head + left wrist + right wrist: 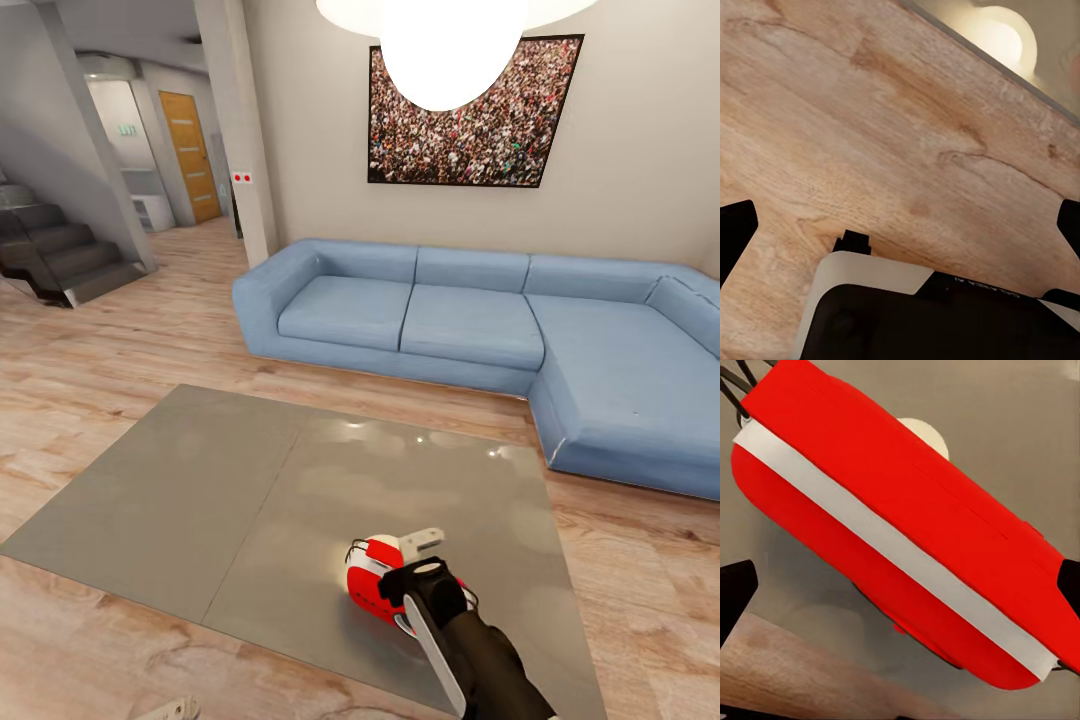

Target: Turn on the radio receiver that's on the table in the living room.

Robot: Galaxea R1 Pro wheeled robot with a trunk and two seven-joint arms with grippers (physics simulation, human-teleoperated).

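right gripper (425,570) hides part of the radio receiver (372,580) on the table (250,480); grip unclear.

A blue L-shaped sofa (500,330) stands against the beige wall. Above it hangs a framed photo of a crowd (470,110). A bright white lamp (445,45) hangs near the top of the head view. At the far left there is a dark staircase (60,250), and behind it an orange wooden door (190,155). The floor (100,350) is of light wood planks.
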